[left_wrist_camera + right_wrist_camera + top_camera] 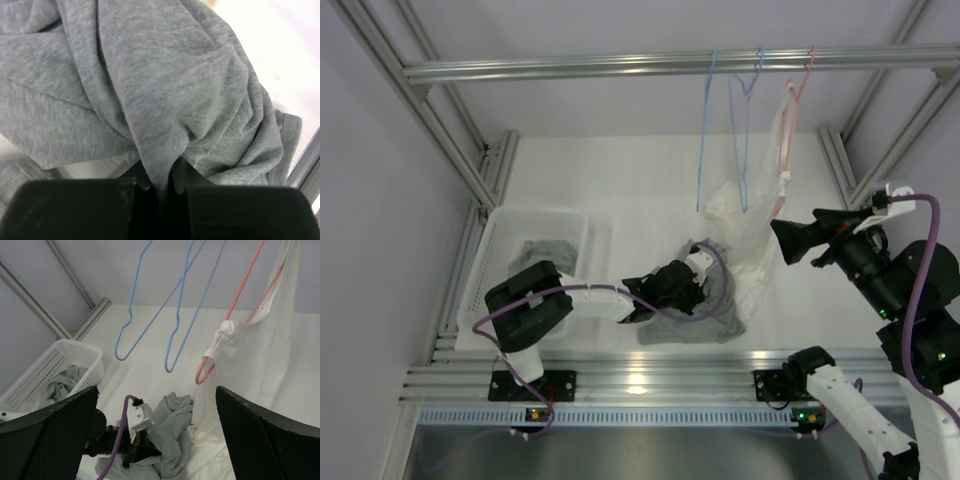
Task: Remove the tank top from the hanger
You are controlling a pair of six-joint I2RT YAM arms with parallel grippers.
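Note:
A grey tank top point(712, 312) lies crumpled on the white table, off the hangers; it fills the left wrist view point(165, 95) and shows in the right wrist view point(182, 437). My left gripper point(698, 288) point(161, 182) is shut on a fold of it, low at the table. A white tank top point(757, 240) point(255, 370) hangs from a pink hanger point(786, 150) point(235, 310), one strap knotted at the hanger's lower bend, its hem pooled on the table. My right gripper point(781, 242) point(156, 405) is open and empty, just right of the white tank top.
Two empty blue hangers point(705, 130) point(145, 305) hang from the overhead rail point(620, 66) left of the pink one. A white basket point(535, 214) point(47, 371) holding grey clothes point(546, 252) stands at the left. Aluminium frame posts flank the table.

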